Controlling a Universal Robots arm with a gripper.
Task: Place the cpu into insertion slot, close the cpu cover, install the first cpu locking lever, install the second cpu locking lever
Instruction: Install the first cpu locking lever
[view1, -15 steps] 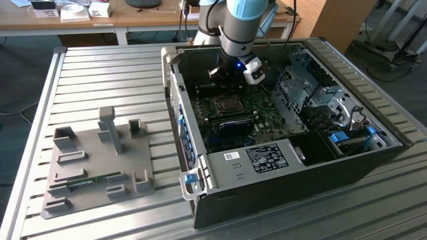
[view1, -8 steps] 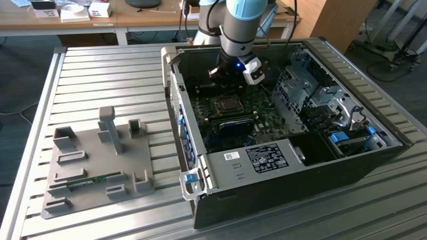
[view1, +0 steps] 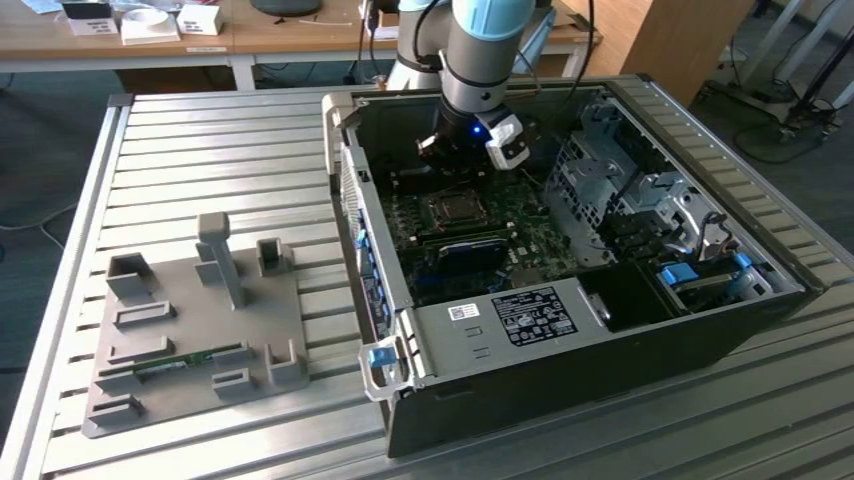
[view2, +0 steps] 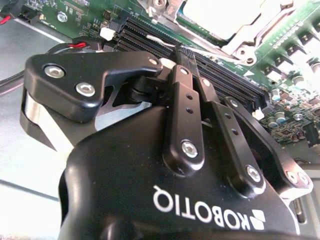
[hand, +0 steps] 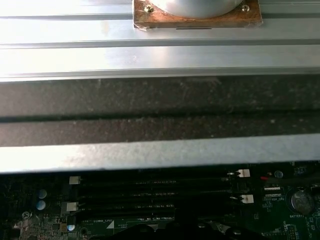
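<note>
Inside the open computer case (view1: 601, 390), the pincer (view2: 189, 59) hangs closed and empty near the cpu (view2: 207, 15).

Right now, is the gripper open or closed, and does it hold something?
Gripper: closed, holding nothing that can be seen.

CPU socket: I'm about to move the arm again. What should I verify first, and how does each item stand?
1. Small silvery-grey square cpu seated in the dark square insertion slot: ok.
2. Thin silvery metal cpu cover down around the chip: ok.
3. Both locking levers latched: cannot tell.
4. Black claw empty: ok, shut with nothing between its tips.
5. Claw clear of the long black memory slots: cannot tell; the tips overlap them in the second wrist view.
</note>
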